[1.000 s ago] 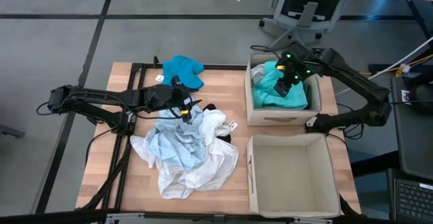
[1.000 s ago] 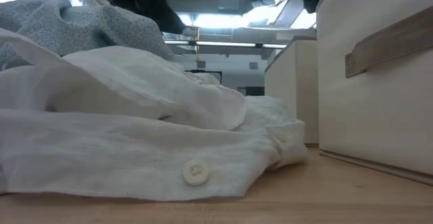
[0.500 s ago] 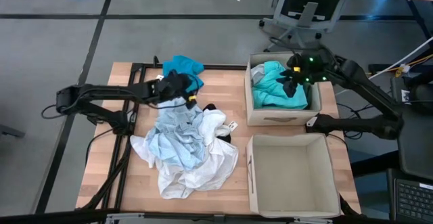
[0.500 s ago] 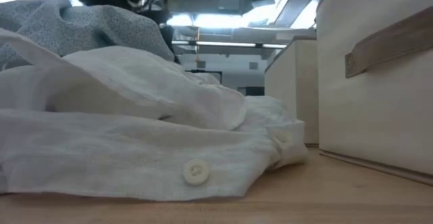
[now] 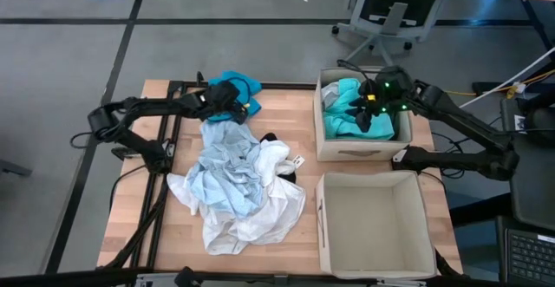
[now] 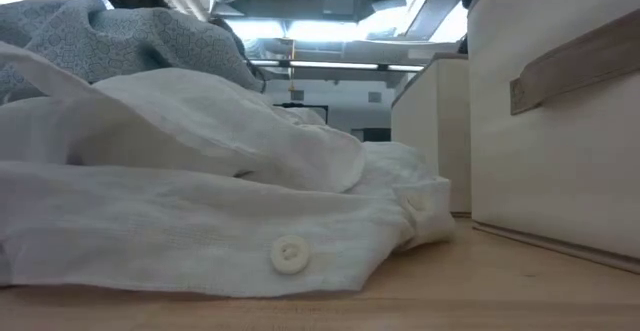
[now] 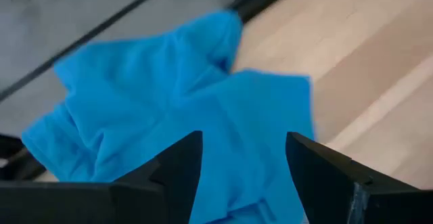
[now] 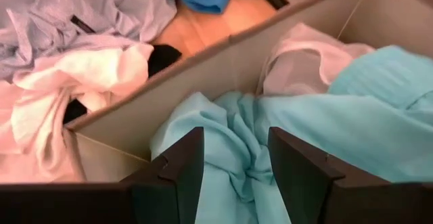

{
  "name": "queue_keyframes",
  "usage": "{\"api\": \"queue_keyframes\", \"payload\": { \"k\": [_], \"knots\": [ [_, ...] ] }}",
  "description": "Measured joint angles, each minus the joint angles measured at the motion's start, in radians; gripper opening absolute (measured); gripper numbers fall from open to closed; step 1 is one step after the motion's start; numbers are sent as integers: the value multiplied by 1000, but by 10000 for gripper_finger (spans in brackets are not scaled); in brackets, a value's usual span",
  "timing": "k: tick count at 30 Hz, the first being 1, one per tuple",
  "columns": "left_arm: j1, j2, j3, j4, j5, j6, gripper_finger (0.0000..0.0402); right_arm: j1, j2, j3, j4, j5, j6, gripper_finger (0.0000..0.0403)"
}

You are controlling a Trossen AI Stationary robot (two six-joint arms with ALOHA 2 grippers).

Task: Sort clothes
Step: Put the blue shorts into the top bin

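Note:
A bright blue garment [image 5: 240, 85] [image 7: 169, 95] lies flat at the table's far edge. My left gripper [image 5: 232, 103] [image 7: 243, 139] is open just above it, one finger on either side of its middle. A heap of clothes fills the table's centre: a pale blue shirt [image 5: 224, 170] [image 6: 150, 36], a white shirt [image 5: 273, 202] [image 6: 200, 211] and a bit of black cloth [image 5: 270, 138]. My right gripper [image 5: 366, 118] [image 8: 237, 132] is open above the far beige box [image 5: 360, 154], over a teal garment [image 8: 325, 116] that lies in it beside a white one [image 8: 298, 61].
A second beige box [image 5: 323, 226] stands open at the table's near right; the low view shows its wall [image 6: 560, 121]. Black frame rails [image 5: 165, 192] run along the table's left side. An office chair [image 5: 399, 9] stands beyond the far edge.
My left gripper has swung from above the central heap toward the table's far edge and sunk over the blue garment, still open. My right gripper has tipped and shifted a little over the far box; the teal garment stays in the box.

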Motion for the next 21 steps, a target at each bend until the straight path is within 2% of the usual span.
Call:
{"api": "queue_keyframes", "payload": {
  "k": [8,13,21],
  "knots": [
    [69,143,0,41,3,-10,203,0,0,-12,16,0,-21,168],
    [98,218,0,89,113,-4,203,0,0,-12,16,0,-21,168],
    [132,312,8,113,129,17,199,0,0,-12,16,0,-21,168]
  ]
}}
